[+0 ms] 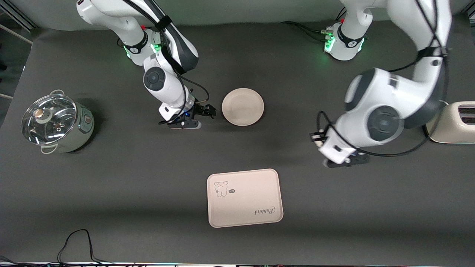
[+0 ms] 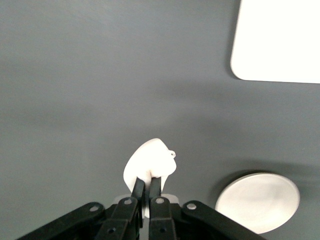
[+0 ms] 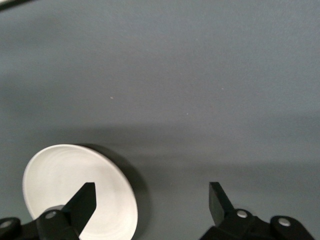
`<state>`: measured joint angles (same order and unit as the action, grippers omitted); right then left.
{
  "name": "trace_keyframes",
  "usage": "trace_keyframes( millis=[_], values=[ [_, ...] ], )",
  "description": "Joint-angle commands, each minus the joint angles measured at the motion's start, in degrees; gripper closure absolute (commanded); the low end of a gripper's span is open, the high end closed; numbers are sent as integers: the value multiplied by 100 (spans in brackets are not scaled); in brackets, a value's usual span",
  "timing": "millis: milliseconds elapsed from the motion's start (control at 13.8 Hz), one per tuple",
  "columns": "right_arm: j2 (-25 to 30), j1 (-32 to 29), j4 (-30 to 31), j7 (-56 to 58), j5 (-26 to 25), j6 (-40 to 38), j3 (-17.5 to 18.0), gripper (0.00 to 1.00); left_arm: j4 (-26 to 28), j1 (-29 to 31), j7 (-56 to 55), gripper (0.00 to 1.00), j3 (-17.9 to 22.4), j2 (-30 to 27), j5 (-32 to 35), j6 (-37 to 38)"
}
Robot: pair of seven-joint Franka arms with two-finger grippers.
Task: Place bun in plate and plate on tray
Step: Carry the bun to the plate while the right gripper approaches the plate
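My left gripper is shut on the bun, a small white lump pinched at one end. In the front view this gripper is over bare table toward the left arm's end, and the hand hides the bun. The round plate lies on the table and holds nothing. It also shows in the left wrist view and the right wrist view. My right gripper is open and well above the table near the plate, its fingers spread wide. The Rabbit tray lies nearer the front camera, with one corner in the left wrist view.
A cream-white pot with a glass lid stands toward the right arm's end. A cream toaster stands at the left arm's end, close to the left arm's elbow. A black cable loops at the table's front edge.
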<state>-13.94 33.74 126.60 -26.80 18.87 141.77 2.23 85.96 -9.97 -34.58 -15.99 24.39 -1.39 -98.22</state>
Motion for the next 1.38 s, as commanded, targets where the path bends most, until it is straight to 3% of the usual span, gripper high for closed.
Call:
trace_keyframes(
  millis=[0,579,796,868,941,1013,1086,1158,1303],
  values=[
    [-231,220,-31,-54,134,193,-55,0,446,-618,-890,94,70,65,-37,-609],
    [-469,528,-22,-54,178,255,-56,0,1888,-1911,-2790,94,26,197,-63,-2744],
    [-574,616,22,-54,169,412,-56,0,2100,-2271,-3422,93,-44,416,-54,-3290],
    [-644,616,48,-54,169,474,-56,0,2100,-2359,-3563,89,-44,521,-54,-3370],
    [-680,625,57,-45,169,527,-56,0,2100,-2404,-3652,81,-44,575,-54,-3440],
    [-689,625,83,16,169,562,-47,0,2100,-2430,-3705,65,-44,610,-54,-3484],
    [-689,616,127,43,178,571,-47,0,2100,-2431,-3723,17,-44,619,-54,-3485],
    [-689,590,128,60,187,580,-55,0,2100,-2405,-3723,1,-44,619,-54,-3476],
    [-706,537,119,217,414,571,-90,0,2083,-2361,-3714,0,-44,602,-54,-3424]
  ],
)
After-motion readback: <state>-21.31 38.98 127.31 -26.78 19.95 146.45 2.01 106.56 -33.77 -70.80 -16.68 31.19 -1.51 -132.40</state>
